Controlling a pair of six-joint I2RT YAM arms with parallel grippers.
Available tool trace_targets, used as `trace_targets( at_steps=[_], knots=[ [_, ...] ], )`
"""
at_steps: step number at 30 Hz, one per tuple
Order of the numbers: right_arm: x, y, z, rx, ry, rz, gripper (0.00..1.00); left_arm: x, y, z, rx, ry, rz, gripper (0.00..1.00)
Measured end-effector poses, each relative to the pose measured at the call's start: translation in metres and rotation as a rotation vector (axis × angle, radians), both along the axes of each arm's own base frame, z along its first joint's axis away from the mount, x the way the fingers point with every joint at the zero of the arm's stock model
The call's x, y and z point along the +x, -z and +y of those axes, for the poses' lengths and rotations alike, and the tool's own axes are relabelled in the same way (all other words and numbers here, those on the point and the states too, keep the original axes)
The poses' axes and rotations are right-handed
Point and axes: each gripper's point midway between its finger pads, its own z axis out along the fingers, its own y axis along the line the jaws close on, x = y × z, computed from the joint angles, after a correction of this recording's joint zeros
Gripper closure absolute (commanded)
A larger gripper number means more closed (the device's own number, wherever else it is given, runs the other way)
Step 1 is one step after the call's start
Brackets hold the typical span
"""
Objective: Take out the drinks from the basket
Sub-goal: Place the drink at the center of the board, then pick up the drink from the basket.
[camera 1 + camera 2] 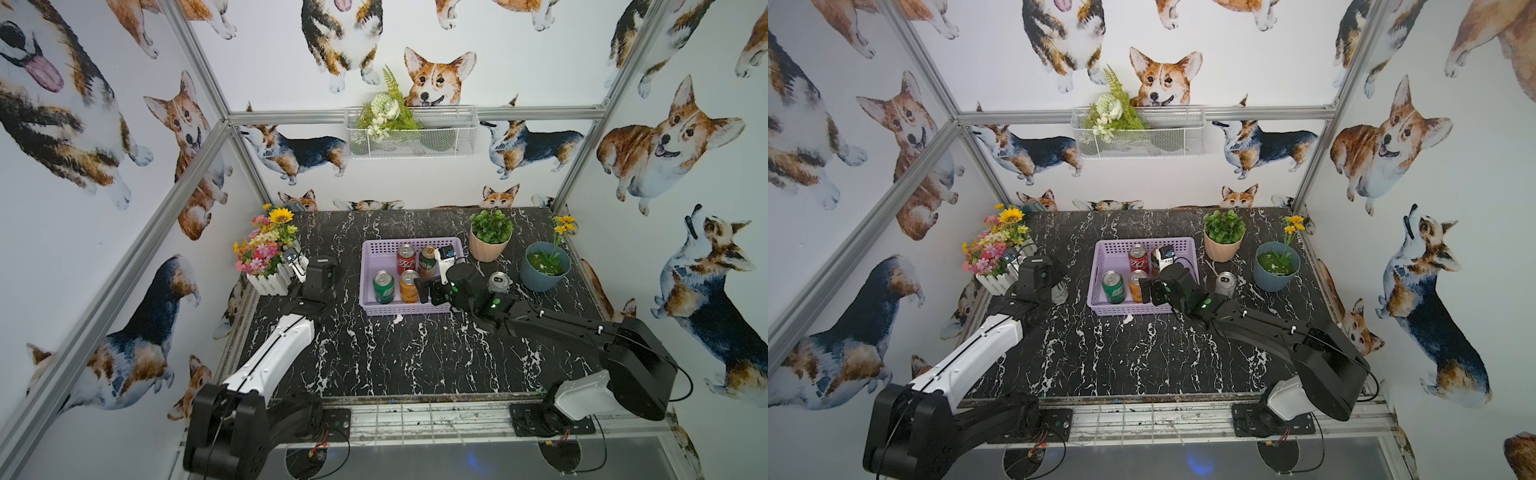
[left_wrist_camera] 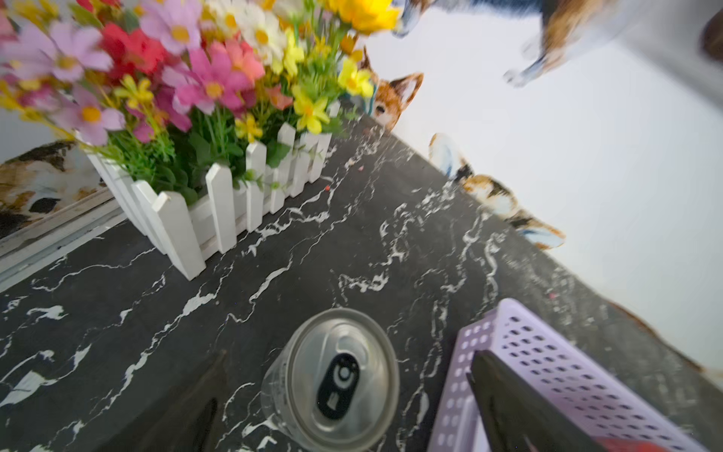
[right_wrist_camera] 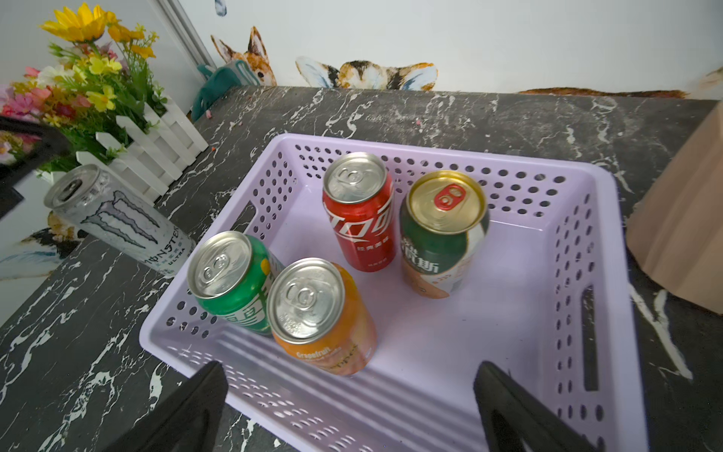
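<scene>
1. Right jaws hang spread above the basket (image 3: 579,235); four drinks (image 3: 358,211) stand inside.
2. Left jaws, spread, flank a silver can (image 2: 332,375) on the bench (image 2: 352,235), at the basket's 9 o'clock.
3. Next, probably: lower onto the orange can (image 3: 324,317).

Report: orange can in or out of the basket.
In: the orange can stands upright inside the lilac basket, beside the green can.

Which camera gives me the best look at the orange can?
Right wrist view: the orange can stands whole and close, lid and label clear. Both top views show it small, partly hidden by the right arm. Left wrist view misses it.
</scene>
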Motion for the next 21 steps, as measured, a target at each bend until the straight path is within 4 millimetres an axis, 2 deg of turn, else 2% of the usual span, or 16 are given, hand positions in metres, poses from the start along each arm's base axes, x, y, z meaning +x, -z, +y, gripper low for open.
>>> trace_targets(
  at_steps=[3, 7, 14, 21],
  knots=[
    [0.004, 0.007, 0.016, -0.017, -0.020, 0.018, 0.00, -0.010, -0.023, -0.003, -0.029, 0.018, -0.061, 0.00],
    [0.014, 0.022, 0.030, -0.054, -0.019, 0.052, 0.03, -0.025, -0.037, -0.004, -0.056, 0.039, -0.104, 0.00],
    [0.022, 0.040, 0.040, -0.085, 0.012, 0.093, 0.15, -0.040, -0.037, -0.006, -0.047, 0.075, -0.099, 0.00],
    [0.030, 0.050, 0.051, -0.100, 0.014, 0.136, 0.19, -0.041, -0.035, -0.008, -0.038, 0.098, -0.081, 0.00]
  ],
)
